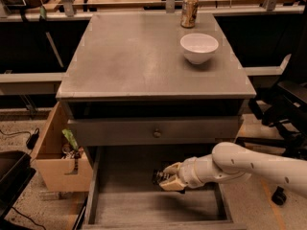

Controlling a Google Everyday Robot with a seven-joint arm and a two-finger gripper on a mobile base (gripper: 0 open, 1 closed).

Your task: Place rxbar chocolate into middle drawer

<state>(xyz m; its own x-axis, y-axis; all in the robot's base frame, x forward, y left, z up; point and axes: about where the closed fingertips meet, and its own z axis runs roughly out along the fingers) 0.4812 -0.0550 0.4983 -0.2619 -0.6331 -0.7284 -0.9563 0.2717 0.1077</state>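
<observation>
The middle drawer (pixel 139 207) is pulled open below the table top, a wide shallow grey tray with a plain bottom. My gripper (pixel 163 178) reaches in from the right on a white arm and hangs low over the drawer's middle. It is opening around the rxbar chocolate (pixel 157 177), a small dark bar of which only the end shows between the tan fingers (pixel 171 184). I cannot tell whether the bar touches the drawer bottom.
A closed grey drawer front with a round knob (pixel 156 133) sits just above the open drawer. On the table top (pixel 134 61) stand a white bowl (pixel 199 47) and a drink can (pixel 189 11). A tan box (pixel 60 162) stands at the left, a black chair (pixel 288 104) at the right.
</observation>
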